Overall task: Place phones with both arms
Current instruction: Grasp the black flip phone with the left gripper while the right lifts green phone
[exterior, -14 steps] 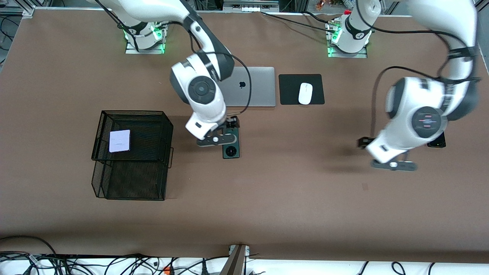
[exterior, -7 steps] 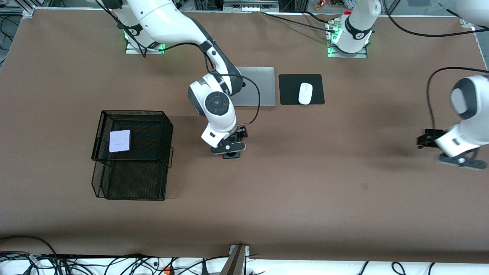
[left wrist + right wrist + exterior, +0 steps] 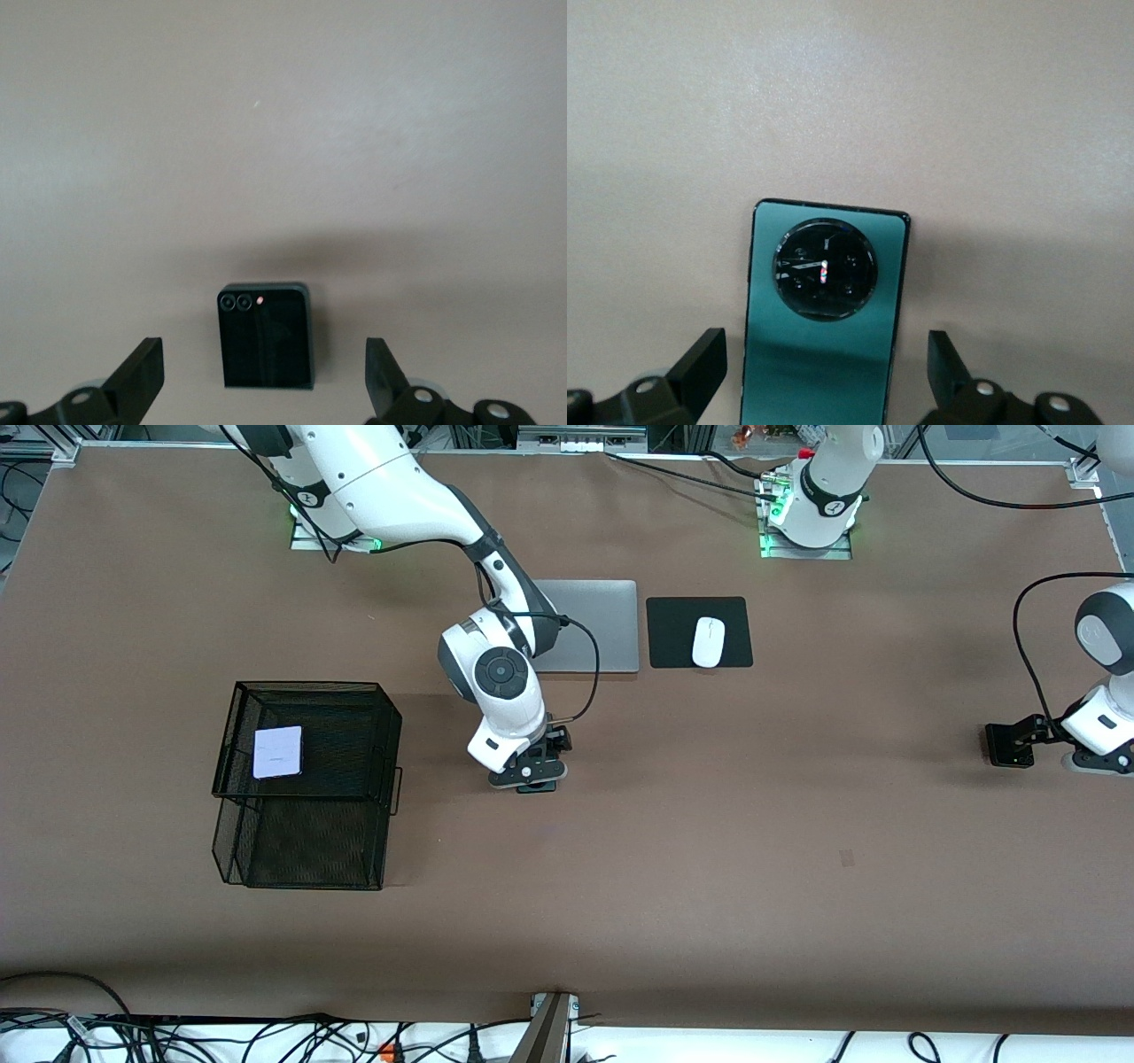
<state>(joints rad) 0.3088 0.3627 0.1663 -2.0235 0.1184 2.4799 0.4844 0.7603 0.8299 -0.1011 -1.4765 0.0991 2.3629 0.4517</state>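
Table: two phones, two grippers.

Front camera: high across my table, facing both arm bases, whole surface seen. Left wrist camera: looking straight down, close over the black phone. Right wrist camera: closer still over the green phone. Each shares its patch with front.

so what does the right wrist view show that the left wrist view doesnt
Only the right wrist view shows the long dark green phone with its round camera ring, lying between the open fingers of the right gripper. Only the left wrist view shows the small black phone, between the open fingers of the left gripper. Both show bare brown table and spread gripper fingers.
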